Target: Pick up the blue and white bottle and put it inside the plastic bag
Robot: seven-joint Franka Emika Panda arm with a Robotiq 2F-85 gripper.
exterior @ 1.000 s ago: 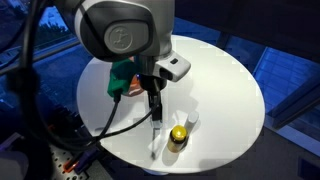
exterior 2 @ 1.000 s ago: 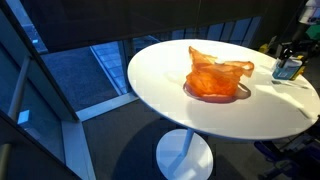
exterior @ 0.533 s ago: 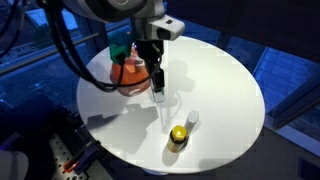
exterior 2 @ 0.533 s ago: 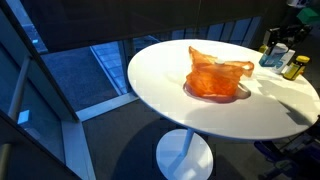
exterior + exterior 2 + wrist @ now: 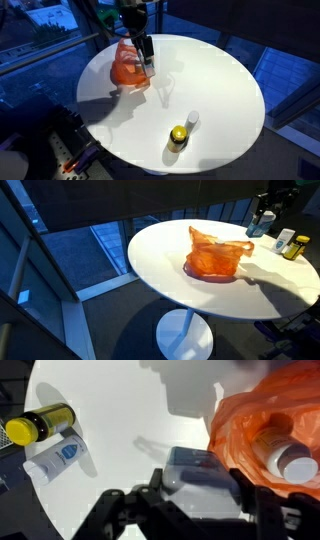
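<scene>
In the wrist view, a yellow-capped bottle [image 5: 40, 426] and a white tube [image 5: 57, 460] stand close together on the round white surface [image 5: 120, 400]. To their right the gripper [image 5: 198, 485] has its jaws clamped on the blue and white bottle [image 5: 193, 465], which is held clear of the surface just beside the orange plastic bag [image 5: 262, 410]. A white-capped container [image 5: 285, 457] sits inside the bag.

1. I see a round white table [image 5: 225, 85] standing on a white pedestal foot [image 5: 184, 335]. Its top is glossy, with soft shadows on it.
2. Floor [image 5: 110, 330] under it reads dark.
3. Dark-framed glass panes [image 5: 95, 250] beside the table show blue-lit ground beyond.
4. Room dim, blue cast overall.
5. Cables [image 5: 75, 150] tangled low by the table's edge.
</scene>
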